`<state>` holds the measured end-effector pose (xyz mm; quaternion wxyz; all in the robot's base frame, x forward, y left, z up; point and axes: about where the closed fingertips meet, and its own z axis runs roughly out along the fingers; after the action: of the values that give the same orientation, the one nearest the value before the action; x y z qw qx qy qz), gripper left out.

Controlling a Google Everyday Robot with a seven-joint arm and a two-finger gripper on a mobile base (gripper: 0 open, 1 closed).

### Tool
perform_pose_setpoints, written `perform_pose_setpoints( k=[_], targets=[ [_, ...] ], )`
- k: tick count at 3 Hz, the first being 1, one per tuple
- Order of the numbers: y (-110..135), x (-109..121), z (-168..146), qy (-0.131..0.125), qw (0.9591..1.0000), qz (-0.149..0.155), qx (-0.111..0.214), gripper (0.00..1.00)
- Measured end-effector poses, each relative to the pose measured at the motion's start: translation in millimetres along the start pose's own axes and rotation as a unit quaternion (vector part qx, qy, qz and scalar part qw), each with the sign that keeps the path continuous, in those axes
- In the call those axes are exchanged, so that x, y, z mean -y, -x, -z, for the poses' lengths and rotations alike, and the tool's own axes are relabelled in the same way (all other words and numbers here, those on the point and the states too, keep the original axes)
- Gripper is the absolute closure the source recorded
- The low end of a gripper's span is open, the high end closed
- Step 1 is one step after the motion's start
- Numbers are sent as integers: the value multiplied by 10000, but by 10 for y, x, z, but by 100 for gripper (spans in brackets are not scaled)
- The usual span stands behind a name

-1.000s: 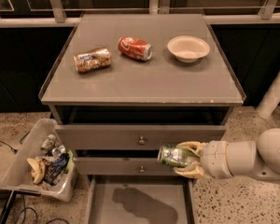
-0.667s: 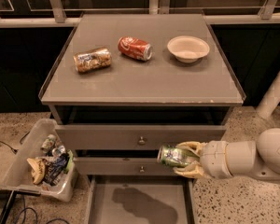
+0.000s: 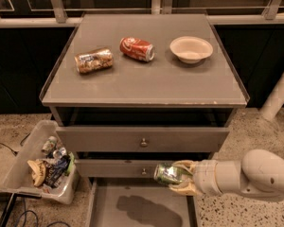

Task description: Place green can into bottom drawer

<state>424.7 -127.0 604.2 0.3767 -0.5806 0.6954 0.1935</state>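
the gripper point(image 3: 175, 177) is clasping the green can point(image 3: 165, 173) sideways, closed around it, carrying it above the open bottom drawer point(image 3: 106, 207) just below; next is probably lowering, then letting go.

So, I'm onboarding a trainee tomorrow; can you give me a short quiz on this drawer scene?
1. True or false: the pincer holds the green can over the open bottom drawer.
2. What lies between the gold-brown can and the white bowl? A) red can B) spoon C) mug
3. How many cans lie on the cabinet top?
Key: 1 true; 2 A; 3 two.
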Motion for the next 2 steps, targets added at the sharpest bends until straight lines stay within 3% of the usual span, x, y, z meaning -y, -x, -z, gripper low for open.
perform_pose_setpoints(
  k=[2],
  targets=[
    [-1044, -352, -878, 3, 9965, -835, 1, 100]
  ],
)
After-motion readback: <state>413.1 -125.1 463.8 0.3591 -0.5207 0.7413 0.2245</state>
